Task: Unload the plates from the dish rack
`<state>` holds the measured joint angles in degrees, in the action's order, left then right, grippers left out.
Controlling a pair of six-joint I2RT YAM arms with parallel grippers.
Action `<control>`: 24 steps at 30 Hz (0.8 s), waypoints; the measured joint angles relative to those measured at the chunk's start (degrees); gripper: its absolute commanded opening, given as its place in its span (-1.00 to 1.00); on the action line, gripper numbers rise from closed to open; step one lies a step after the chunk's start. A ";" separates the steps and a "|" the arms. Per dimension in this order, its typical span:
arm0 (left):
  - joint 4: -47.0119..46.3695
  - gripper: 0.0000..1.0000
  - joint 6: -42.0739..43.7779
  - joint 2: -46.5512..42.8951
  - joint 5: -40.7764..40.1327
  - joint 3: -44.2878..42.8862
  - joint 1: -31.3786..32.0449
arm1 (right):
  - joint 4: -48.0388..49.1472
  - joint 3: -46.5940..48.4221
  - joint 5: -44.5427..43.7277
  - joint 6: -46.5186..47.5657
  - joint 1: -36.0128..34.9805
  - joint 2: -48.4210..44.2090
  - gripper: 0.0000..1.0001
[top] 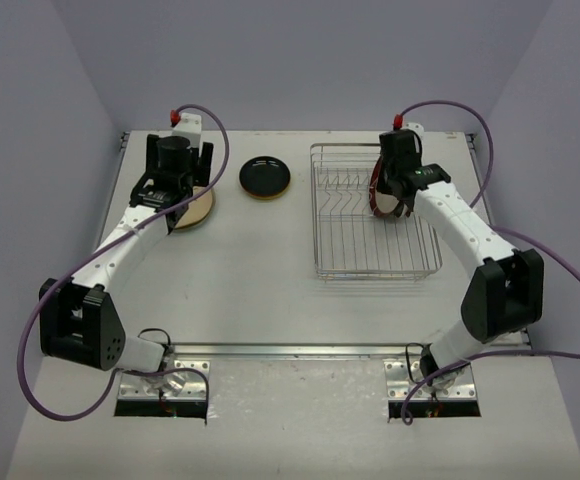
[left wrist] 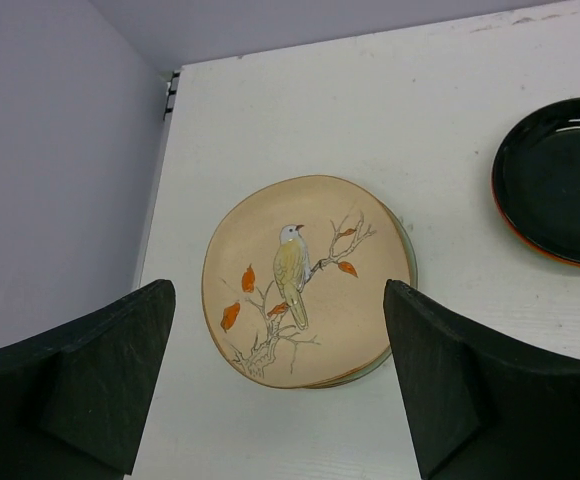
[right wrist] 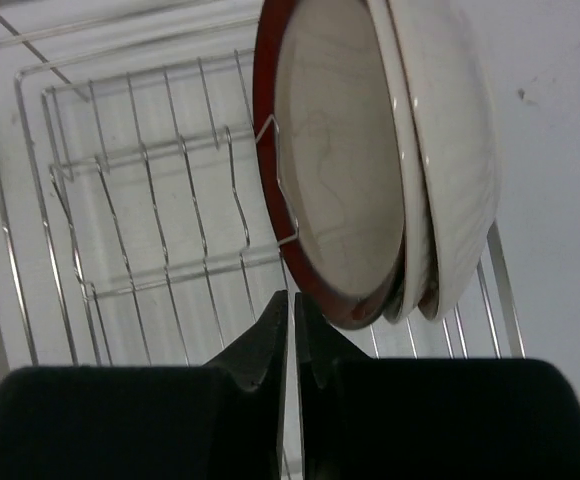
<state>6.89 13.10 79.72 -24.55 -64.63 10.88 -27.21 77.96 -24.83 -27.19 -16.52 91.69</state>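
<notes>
Silver wire dish rack (top: 350,235) is seen on the table's right, three plates kept upright in it: a red-rimmed plate (right wrist: 335,170) and two white plates (right wrist: 455,170). The right gripper (right wrist: 291,302) is closed at the red rim. The left gripper (left wrist: 280,330) is spread open above a stacked bird plate (left wrist: 305,280).

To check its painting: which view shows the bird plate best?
Left wrist: the bird plate lies fully visible, face up. Top external shows only its edge under the left arm; right wrist shows none.
</notes>
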 measured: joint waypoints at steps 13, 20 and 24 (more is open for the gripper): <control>-0.24 0.70 -0.13 -0.53 -2.02 0.17 0.59 | 5.90 -22.47 -6.66 -0.14 -7.07 -7.72 0.09; -0.22 0.73 -0.98 -0.55 -2.00 0.17 1.14 | 12.55 -28.77 -9.13 -1.23 -6.79 -10.40 -0.33; -0.17 0.74 -1.18 -0.55 -2.00 0.16 1.18 | 16.70 -27.66 -9.86 -1.37 -6.79 -8.11 -0.32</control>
<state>6.73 11.92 79.18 -26.55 -64.47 12.05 -10.51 50.29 -34.68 -28.56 -23.31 83.58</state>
